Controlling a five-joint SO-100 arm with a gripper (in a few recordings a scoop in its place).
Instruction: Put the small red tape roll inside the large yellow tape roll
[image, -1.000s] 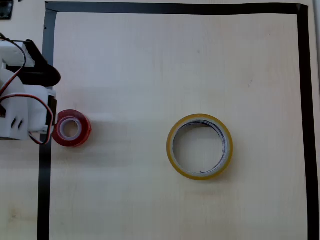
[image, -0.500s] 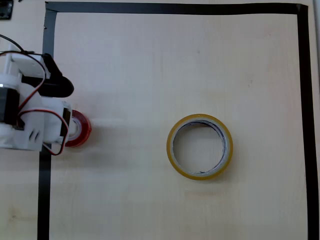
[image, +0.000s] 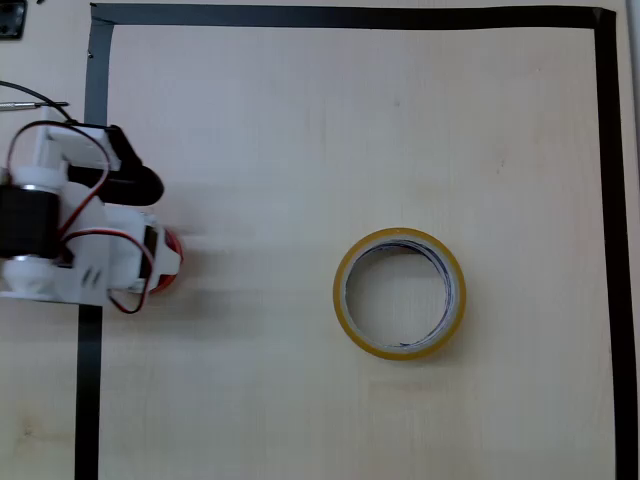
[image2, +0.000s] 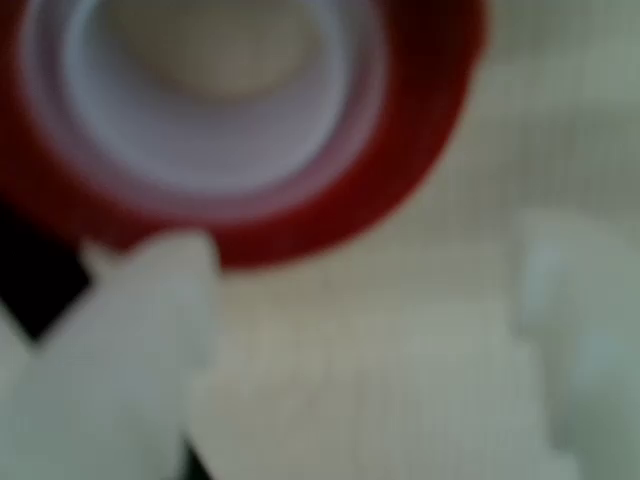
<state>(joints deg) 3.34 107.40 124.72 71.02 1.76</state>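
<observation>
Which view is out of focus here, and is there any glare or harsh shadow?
Wrist view: heavily blurred, the small red tape roll and white fingers soft-edged. Overhead view: sharp, evenly lit, faint shadows, no glare on the large yellow tape roll.

Blurred small red tape roll (image2: 400, 190) with pale core filling upper frame, white tool finger (image2: 130, 330) overlapping its lower edge

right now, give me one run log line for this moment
phase: reaching for pickup | gripper: open, above small red tape roll, not closed on it | large yellow tape roll: flat on table, hole empty | placed: no
</observation>
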